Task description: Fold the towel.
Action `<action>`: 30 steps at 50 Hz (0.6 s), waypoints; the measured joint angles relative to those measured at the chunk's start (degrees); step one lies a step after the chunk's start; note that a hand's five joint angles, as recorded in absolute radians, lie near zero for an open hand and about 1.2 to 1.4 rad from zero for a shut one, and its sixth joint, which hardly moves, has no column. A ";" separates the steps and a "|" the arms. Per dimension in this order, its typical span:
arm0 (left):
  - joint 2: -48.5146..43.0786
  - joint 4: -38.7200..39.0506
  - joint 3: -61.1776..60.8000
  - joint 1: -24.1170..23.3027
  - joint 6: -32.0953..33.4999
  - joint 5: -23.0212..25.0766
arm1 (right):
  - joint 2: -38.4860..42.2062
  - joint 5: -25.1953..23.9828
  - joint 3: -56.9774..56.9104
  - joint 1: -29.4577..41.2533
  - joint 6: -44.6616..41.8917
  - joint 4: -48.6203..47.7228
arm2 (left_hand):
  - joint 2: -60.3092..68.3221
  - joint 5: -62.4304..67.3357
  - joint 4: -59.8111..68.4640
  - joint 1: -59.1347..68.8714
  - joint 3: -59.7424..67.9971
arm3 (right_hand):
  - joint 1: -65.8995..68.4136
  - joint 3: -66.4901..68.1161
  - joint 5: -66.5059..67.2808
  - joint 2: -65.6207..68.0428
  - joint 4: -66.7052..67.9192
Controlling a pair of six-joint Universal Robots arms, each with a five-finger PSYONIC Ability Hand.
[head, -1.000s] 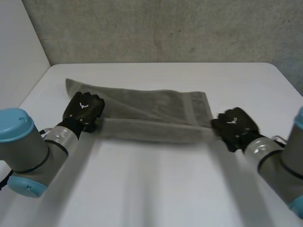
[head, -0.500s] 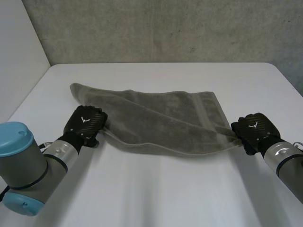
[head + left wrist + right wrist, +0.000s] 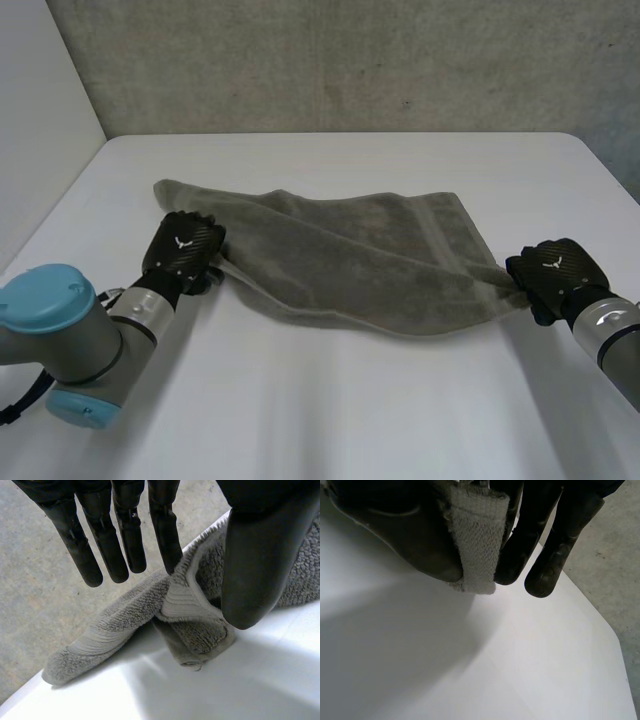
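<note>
left hand (image 3: 183, 247) pinches bunched towel (image 3: 370, 260) corner, fingers straight against thumb; right hand (image 3: 553, 272) clamped on opposite corner. risk: shallow left pinch slips under tension, fold goes crooked.

Robot test bench in a lab-like room

A plain white surface (image 3: 340, 400) with rounded far corners stands against a rough grey concrete wall (image 3: 350, 60), with a smooth pale panel (image 3: 40, 90) at its left side. Two machine arms with grey joints and light-blue caps, the left arm (image 3: 70, 330) and the right arm (image 3: 615, 345), reach over it. This looks like a robotics set-up rather than a home; the exact kind of room cannot be told.
</note>
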 measured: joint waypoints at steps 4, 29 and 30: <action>-1.82 -0.15 1.68 -0.27 -0.01 -0.25 | 0.07 -0.01 0.10 0.18 0.00 0.03 | 0.00 0.02 0.00 0.00 0.00 | 0.00 0.04 0.00 0.00 0.00; -7.04 -1.01 8.64 -0.76 -1.92 -2.64 | 1.34 0.00 0.12 0.52 0.00 0.02 | 4.61 6.62 4.36 6.17 4.69 | 0.00 0.06 0.00 0.04 0.00; -7.01 -1.02 8.63 -0.78 -2.26 -2.60 | 1.36 -0.01 0.11 0.52 0.00 0.02 | 4.61 6.63 4.36 6.17 4.69 | 0.00 0.06 0.00 0.04 0.00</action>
